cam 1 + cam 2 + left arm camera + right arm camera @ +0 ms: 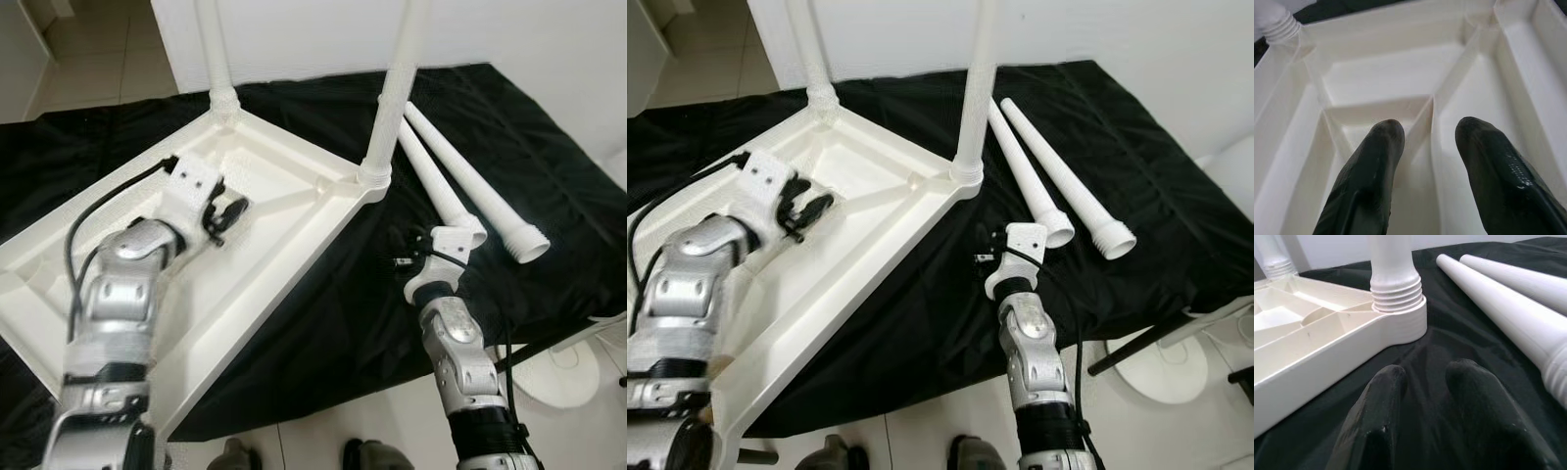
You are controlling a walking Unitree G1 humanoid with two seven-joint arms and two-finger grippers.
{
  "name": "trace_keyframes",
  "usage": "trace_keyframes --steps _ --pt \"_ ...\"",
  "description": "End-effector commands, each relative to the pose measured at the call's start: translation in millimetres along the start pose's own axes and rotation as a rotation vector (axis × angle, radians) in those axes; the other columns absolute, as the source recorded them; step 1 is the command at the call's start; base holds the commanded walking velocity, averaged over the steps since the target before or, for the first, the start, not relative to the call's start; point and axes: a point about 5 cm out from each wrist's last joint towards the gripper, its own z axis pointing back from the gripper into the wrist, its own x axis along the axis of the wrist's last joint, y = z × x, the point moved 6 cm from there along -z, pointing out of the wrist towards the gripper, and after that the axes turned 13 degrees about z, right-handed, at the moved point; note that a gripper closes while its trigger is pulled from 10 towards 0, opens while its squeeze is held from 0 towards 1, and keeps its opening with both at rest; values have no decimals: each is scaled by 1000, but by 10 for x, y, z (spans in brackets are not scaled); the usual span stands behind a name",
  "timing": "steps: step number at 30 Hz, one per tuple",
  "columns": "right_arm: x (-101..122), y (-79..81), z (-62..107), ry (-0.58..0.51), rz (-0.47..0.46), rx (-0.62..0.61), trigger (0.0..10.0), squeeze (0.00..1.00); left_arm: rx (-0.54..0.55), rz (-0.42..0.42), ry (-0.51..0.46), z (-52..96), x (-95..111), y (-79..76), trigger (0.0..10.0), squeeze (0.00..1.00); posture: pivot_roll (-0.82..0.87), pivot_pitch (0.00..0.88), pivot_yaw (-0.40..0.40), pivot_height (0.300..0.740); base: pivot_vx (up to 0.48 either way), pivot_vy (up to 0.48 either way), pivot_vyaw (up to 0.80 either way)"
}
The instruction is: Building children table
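Observation:
A white children's table top (294, 211) lies upside down on a black cloth (333, 323), ribbed underside up. Two white legs stand screwed into its corners, one at the far corner (217, 59) and one at the right corner (390, 108). Two loose legs (433, 176) (482, 191) lie side by side on the cloth to the right. My left gripper (227, 212) hovers open over the ribs (1425, 105) inside the top, holding nothing. My right gripper (408, 257) is low over the cloth beside the nearer loose leg, open and empty, pointing between the top's right corner and the loose legs.
A white wall stands behind the cloth, with tiled floor at the back left. A white round base (563, 377) and a dark bar sit on the floor at the front right. My feet (367, 455) are at the cloth's front edge.

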Motion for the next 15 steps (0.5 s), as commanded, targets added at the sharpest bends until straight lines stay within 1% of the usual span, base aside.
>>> trace_keyframes --steps 1,2,3,4,5,6,7,9,10,12,13,14,15 --pt "-47 18 16 14 6 5 10000 0 -104 -8 49 137 -71 -103 10000 0 -78 93 46 740 0 0 0" --pt "-47 18 16 14 6 5 10000 0 -104 -8 49 137 -71 -103 10000 0 -78 93 46 740 0 0 0" --pt "-50 20 13 15 7 8 10000 0 -143 -3 63 221 -102 -142 10000 0 -75 93 45 740 0 0 0" --pt "-55 24 9 16 9 11 10000 0 -165 9 90 283 -158 -166 10000 180 -68 95 38 740 0 0 0" --pt "-55 24 9 16 9 11 10000 0 -165 9 90 283 -158 -166 10000 180 -68 95 38 740 0 0 0" --pt "-56 33 4 17 9 17 10000 0 -182 32 125 327 -238 -196 10000 1000 -63 95 35 740 0 0 0" --pt "-56 33 4 17 9 17 10000 0 -182 32 125 327 -238 -196 10000 1000 -63 95 35 740 0 0 0" --pt "-52 51 -6 16 10 27 10000 0 -244 24 187 412 -385 -338 10000 1000 -62 95 28 740 0 0 0" --pt "-52 51 -6 16 10 27 10000 0 -244 24 187 412 -385 -338 10000 1000 -62 95 28 740 0 0 0" --pt "-49 56 -9 16 10 29 10000 0 -267 10 208 443 -433 -395 10000 1000 -62 95 28 740 0 0 0" --pt "-49 56 -9 16 10 30 10000 0 -276 17 211 453 -447 -416 10000 0 -61 94 27 740 0 0 0" --pt "-54 61 -9 17 12 34 10000 0 -315 27 230 488 -484 -484 10000 0 -60 93 25 740 0 0 0" --pt "-54 61 -9 17 12 34 10000 0 -315 27 230 488 -484 -484 10000 0 -60 93 25 740 0 0 0"
